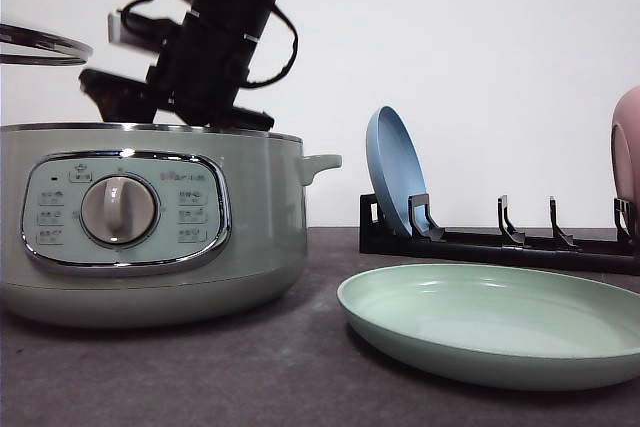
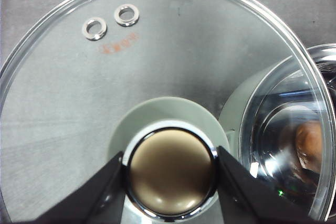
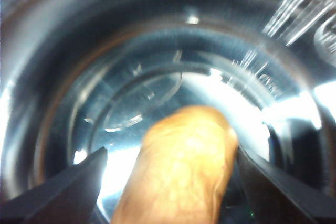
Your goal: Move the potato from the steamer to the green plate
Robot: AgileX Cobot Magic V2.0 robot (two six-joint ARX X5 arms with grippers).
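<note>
The sage-green steamer [image 1: 150, 227] stands at the front left with its lid off. My right arm [image 1: 210, 47] reaches down into it from above. Inside the shiny pot, the orange-brown potato [image 3: 184, 166] lies between the fingers of my right gripper [image 3: 170, 153], which is open, with a gap on one side of the potato. My left gripper [image 2: 170, 169] is shut on the knob [image 2: 172, 171] of the glass lid [image 2: 105, 77], held up to the left of the steamer; the lid's rim [image 1: 40, 45] is at the far left. The green plate [image 1: 500, 322] lies to the right of the steamer.
A black dish rack [image 1: 500, 237] stands behind the green plate, with a blue plate [image 1: 395, 172] upright in it and a pink dish [image 1: 628, 157] at the right edge. Through the lid, the steamer's rim [image 2: 247, 129] and the potato [image 2: 310, 140] can be seen.
</note>
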